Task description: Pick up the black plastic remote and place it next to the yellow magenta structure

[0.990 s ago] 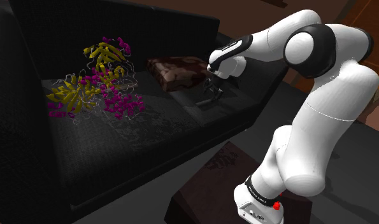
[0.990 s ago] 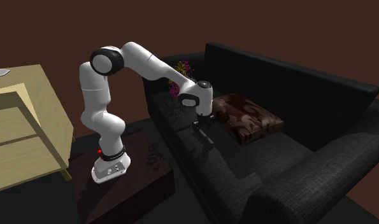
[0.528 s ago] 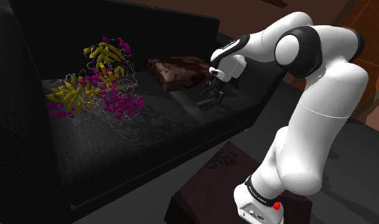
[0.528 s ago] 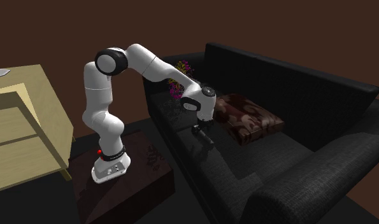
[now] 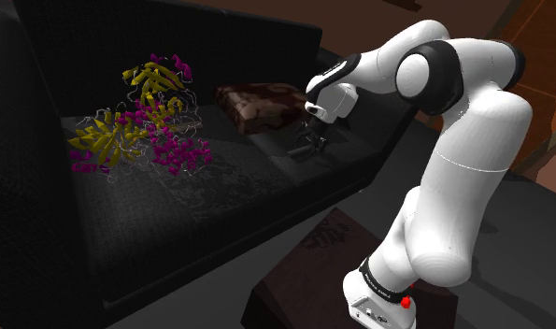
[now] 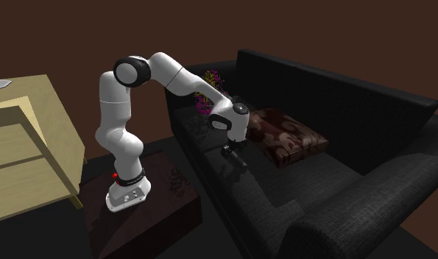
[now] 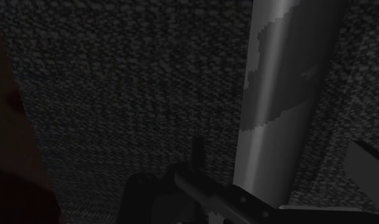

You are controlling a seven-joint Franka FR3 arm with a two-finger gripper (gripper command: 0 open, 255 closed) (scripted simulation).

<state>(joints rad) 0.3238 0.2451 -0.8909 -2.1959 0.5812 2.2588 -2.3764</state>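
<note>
The remote (image 7: 280, 108) is a long dark bar with a grey sheen, lying on the black sofa seat (image 5: 238, 178). In the wrist view it runs between my fingers, which stand apart on either side of it; I cannot tell whether they touch it. My gripper (image 5: 307, 142) is open and low over the seat, just in front of the brown cushion (image 5: 260, 105). From the second exterior view the gripper (image 6: 230, 150) points down at the seat's front part. The yellow and magenta structure (image 5: 140, 121) rests on the seat well towards the shoulder view's left.
The sofa's backrest (image 5: 173, 37) rises behind the structure and the cushion. A dark brown stand (image 5: 304, 280) carries the arm's base. A pale wooden table (image 6: 29, 140) stands at the second exterior view's left.
The wrist has turned and the hand has dropped slightly towards the seat beside the cushion. The elbow has shifted slightly towards the sofa. The structure and the cushion have not moved.
</note>
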